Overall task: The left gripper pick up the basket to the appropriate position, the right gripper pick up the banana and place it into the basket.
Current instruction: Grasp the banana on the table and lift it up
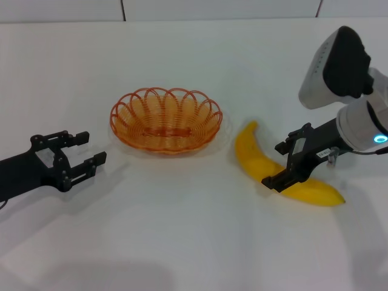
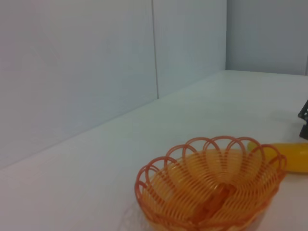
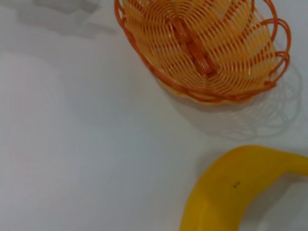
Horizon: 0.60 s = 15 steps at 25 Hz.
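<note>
The basket (image 1: 165, 120) sat mid-worktop toward the far edge, the left gripper (image 1: 83, 154) lay open-fingered apart from it near the left edge, and the right gripper (image 1: 288, 163) straddled the banana (image 1: 259, 160) lying toward the right edge, fingers spread either side.

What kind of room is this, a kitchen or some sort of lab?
Probably a lab or test bench, not a kitchen. The plain white table carries only an orange wire basket and a banana, with bare pale wall panels behind, and the left gripper and right gripper reaching in.
</note>
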Each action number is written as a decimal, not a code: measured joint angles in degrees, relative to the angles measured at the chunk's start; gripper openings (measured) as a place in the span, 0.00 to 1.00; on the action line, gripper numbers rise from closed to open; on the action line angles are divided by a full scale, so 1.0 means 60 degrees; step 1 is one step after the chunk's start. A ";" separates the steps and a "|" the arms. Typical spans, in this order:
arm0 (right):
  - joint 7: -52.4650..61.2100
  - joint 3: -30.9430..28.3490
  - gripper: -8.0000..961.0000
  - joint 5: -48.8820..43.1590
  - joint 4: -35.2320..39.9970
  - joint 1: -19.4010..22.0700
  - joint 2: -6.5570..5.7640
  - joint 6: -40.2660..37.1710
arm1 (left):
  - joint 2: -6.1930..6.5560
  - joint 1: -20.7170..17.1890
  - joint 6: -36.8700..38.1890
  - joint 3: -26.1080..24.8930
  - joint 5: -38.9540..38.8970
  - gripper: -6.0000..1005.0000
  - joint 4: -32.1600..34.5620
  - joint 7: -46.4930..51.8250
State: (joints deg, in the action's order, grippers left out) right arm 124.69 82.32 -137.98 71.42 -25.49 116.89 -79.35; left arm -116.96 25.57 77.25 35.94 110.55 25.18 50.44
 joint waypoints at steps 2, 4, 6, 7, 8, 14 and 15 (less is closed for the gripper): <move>0.0010 0.0008 0.89 -0.0020 -0.0194 -0.0110 -0.0007 0.0072 | -0.0002 0.0001 0.0000 0.0000 0.0014 0.56 -0.0013 -0.0001; 0.0012 0.0013 0.88 -0.0030 -0.0314 -0.0169 -0.0011 0.0086 | -0.0003 0.0002 0.0001 0.0001 0.0022 0.56 -0.0021 -0.0003; 0.0015 0.0015 0.87 -0.0082 -0.0339 -0.0184 -0.0013 0.0086 | -0.0004 0.0009 0.0001 0.0001 0.0023 0.56 -0.0022 -0.0004; 0.0019 0.0017 0.87 -0.0112 -0.0343 -0.0185 -0.0014 0.0086 | -0.0004 0.0019 0.0001 0.0001 0.0026 0.56 -0.0022 -0.0005; 0.0022 0.0018 0.86 -0.0140 -0.0348 -0.0186 -0.0015 0.0086 | -0.0004 0.0034 0.0000 0.0000 0.0030 0.56 -0.0023 -0.0006; 0.0054 0.0020 0.84 -0.0161 -0.0360 -0.0190 -0.0016 0.0084 | 0.0004 0.0091 -0.0039 0.0001 0.0038 0.56 -0.0121 -0.0010; 0.0075 0.0020 0.83 -0.0161 -0.0363 -0.0190 -0.0016 0.0083 | 0.0004 0.0095 -0.0057 0.0001 0.0038 0.56 -0.0122 -0.0011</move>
State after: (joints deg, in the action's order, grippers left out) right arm 125.13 82.44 -138.95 69.24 -26.63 116.80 -78.85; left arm -116.93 26.14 76.90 35.95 110.78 24.45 50.37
